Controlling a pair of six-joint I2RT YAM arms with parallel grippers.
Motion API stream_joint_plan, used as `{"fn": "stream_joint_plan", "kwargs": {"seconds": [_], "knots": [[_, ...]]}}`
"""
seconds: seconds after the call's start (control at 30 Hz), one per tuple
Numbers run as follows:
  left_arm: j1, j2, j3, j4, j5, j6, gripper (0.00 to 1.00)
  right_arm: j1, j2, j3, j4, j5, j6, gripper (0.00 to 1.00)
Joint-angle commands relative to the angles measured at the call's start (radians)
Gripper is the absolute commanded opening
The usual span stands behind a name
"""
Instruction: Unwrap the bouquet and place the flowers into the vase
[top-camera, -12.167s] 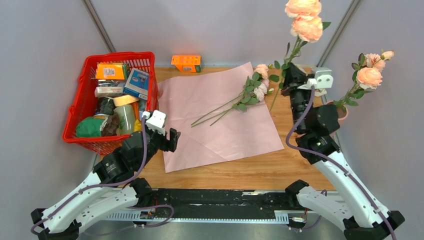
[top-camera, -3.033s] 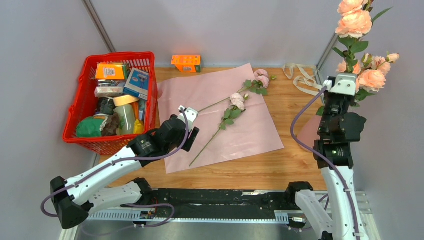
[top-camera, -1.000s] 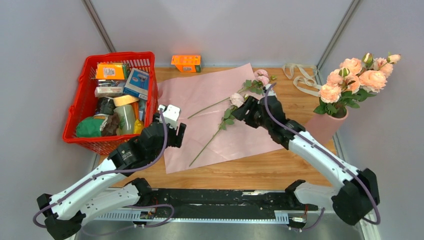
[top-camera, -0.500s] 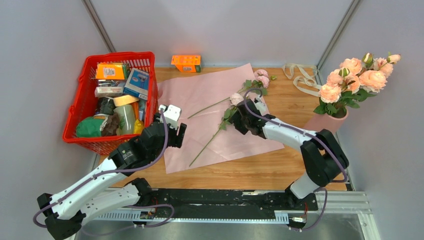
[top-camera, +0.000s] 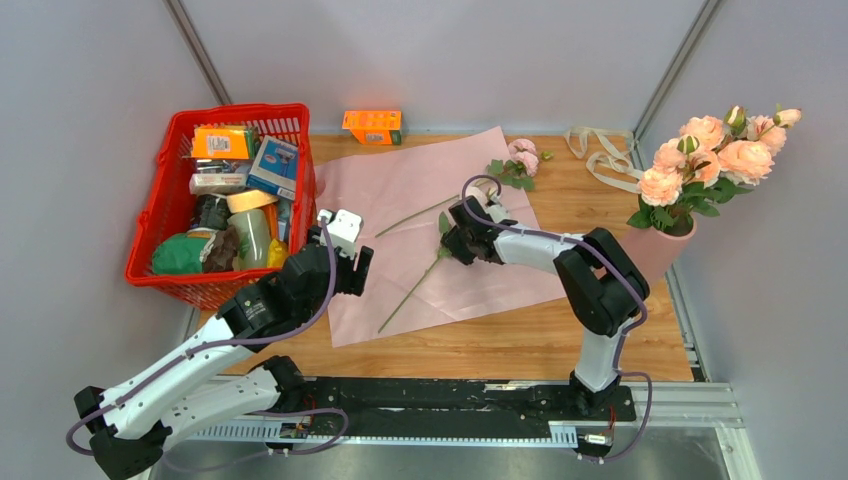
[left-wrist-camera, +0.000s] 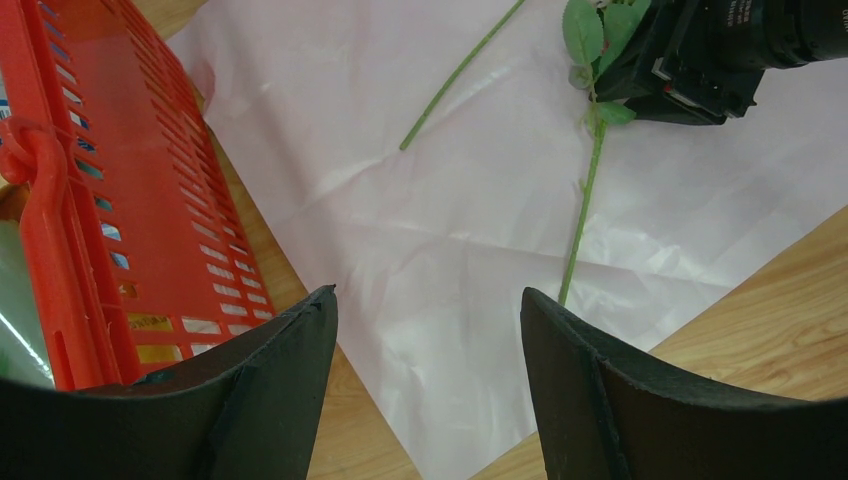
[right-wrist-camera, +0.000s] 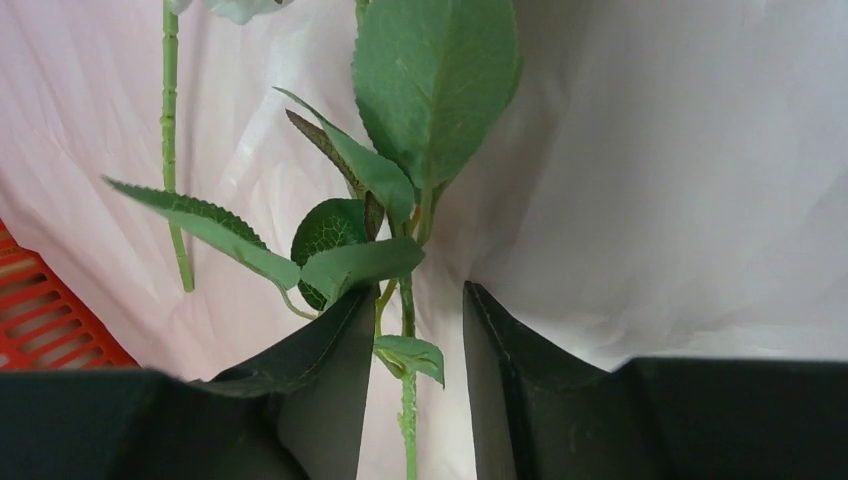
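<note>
The pink paper sheet (top-camera: 480, 280) lies spread flat on the table with two loose flowers on it. One flower's green stem (top-camera: 405, 295) runs down-left from my right gripper (top-camera: 453, 242). In the right wrist view that gripper (right-wrist-camera: 418, 292) straddles the leafy stem (right-wrist-camera: 407, 400), its jaws narrow but with a gap on each side. The other flower (top-camera: 522, 158) lies further back, its stem slanting left. The dusty-pink vase (top-camera: 645, 255) stands at the right edge holding several peach roses (top-camera: 700, 150). My left gripper (top-camera: 350, 270) is open and empty above the paper's left edge (left-wrist-camera: 400, 200).
A red basket (top-camera: 160, 215) full of groceries sits at the left, close beside my left gripper. An orange box (top-camera: 372, 125) stands at the back edge. The cream ribbon (top-camera: 600, 152) lies loose at the back right, behind the vase.
My right gripper has moved left and come down from high up onto the flower on the paper, and its jaws have opened partway around the stem. The left arm has not moved.
</note>
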Motion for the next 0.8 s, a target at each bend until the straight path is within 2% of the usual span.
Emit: {"fn": "stream_joint_plan", "kwargs": {"seconds": [0.0,0.17,0.33,0.77], "knots": [[0.000,-0.001,-0.003,0.027,0.004,0.001,0.75,0.007,0.016,0.034,0.023,0.037,0.049,0.40],[0.001,0.002,-0.003,0.027,0.007,0.003,0.76,0.007,0.041,0.031,0.020,0.046,0.062,0.37],[0.000,0.001,-0.003,0.025,0.004,0.000,0.75,0.007,0.045,0.038,0.018,0.063,0.059,0.29],[0.000,0.001,-0.003,0.025,0.004,0.001,0.76,0.032,-0.123,0.061,0.017,0.200,-0.063,0.02]]}}
